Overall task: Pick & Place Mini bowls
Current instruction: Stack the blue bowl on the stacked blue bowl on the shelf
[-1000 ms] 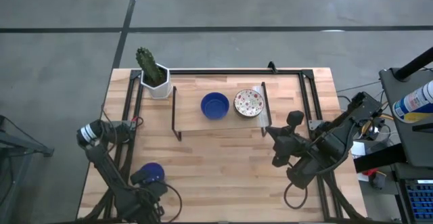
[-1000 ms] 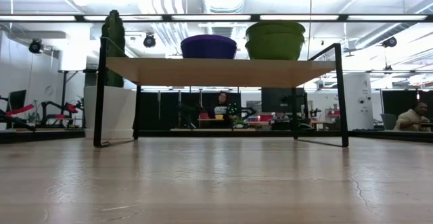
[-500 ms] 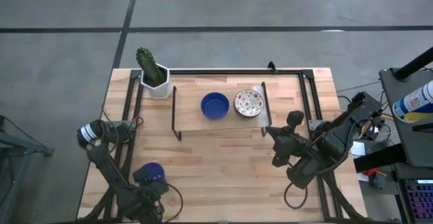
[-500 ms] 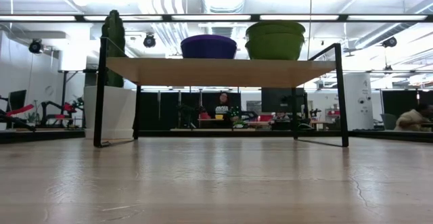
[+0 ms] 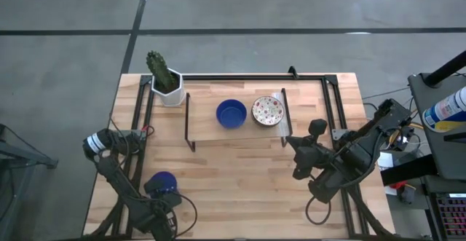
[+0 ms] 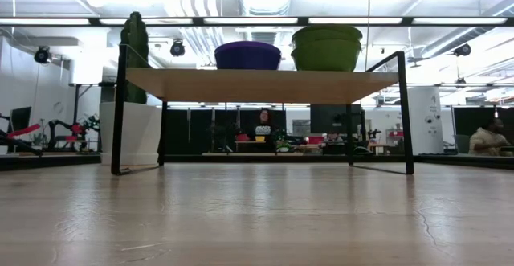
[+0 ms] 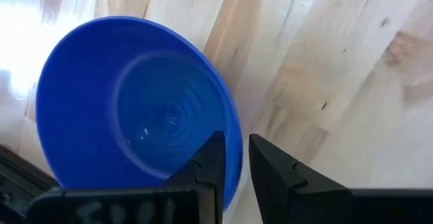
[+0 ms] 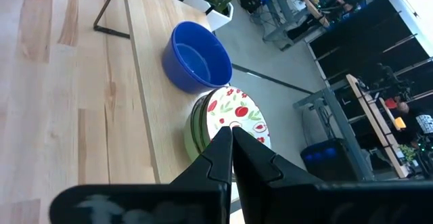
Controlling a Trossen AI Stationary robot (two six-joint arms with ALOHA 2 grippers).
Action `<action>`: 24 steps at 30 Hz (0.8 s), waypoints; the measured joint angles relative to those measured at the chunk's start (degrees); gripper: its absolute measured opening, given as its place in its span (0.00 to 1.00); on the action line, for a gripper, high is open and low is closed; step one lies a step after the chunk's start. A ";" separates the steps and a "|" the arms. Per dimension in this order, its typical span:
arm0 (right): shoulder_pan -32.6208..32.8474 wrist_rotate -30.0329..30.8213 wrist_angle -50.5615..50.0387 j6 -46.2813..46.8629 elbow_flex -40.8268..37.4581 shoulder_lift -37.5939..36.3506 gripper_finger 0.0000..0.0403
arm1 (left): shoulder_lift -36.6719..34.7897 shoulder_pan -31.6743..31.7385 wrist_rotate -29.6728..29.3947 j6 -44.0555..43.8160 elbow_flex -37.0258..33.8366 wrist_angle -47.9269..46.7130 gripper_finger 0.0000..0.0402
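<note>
A solid blue mini bowl (image 5: 162,182) is at the table's near left and fills the left wrist view (image 7: 128,109). My left gripper (image 5: 164,196) is part open, not yet closed on it (image 7: 235,146). A second blue bowl (image 5: 231,113) and a white floral bowl (image 5: 268,111) with a green outside stand on a wooden shelf (image 5: 207,128) at the far middle. Both also show in the right wrist view (image 8: 196,56) (image 8: 235,116). My right gripper (image 5: 297,153) is shut and empty (image 8: 230,135), near the shelf's right end. My left gripper is around the blue bowl's rim (image 7: 235,126), on the side nearest the arm. One finger (image 7: 211,160) is inside the bowl and the other (image 7: 270,166) is outside. Whether the bowl is off the table, I cannot tell.
A white hexagonal pot with a cactus (image 5: 167,87) stands at the far left, beside the shelf's black frame (image 5: 188,121). Black rails run along the table's left, far and right edges. Bare wood (image 5: 240,183) lies between the two arms.
My left arm has shifted slightly at the blue bowl, which stays about where it was. My right arm has kept still.
</note>
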 joint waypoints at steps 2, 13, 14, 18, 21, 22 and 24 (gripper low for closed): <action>0.00 0.00 0.00 0.04 0.00 0.00 0.02 | -0.02 0.05 -0.06 1.00 -0.42 0.14 0.16; 0.02 0.00 0.50 0.23 0.00 0.02 0.02 | 0.00 1.56 -3.09 7.95 -0.93 0.75 0.01; 0.04 0.00 0.73 0.43 0.00 0.02 0.02 | -0.02 1.86 -3.52 8.58 -0.89 0.66 0.01; 0.04 -1.27 2.72 0.91 0.00 0.04 0.02 | 0.00 3.09 -3.80 11.79 1.90 -0.60 0.00; 0.04 -2.07 4.84 0.67 -0.02 0.12 0.02 | 0.00 3.73 -5.80 14.71 6.55 -3.90 0.00; 0.04 -2.09 5.39 0.65 -0.02 0.30 0.02 | 0.00 3.83 -7.40 16.12 8.44 -4.90 0.00; 0.14 -2.27 6.15 0.65 -0.07 0.44 0.02 | 0.00 4.27 -10.03 18.74 12.83 -7.57 0.00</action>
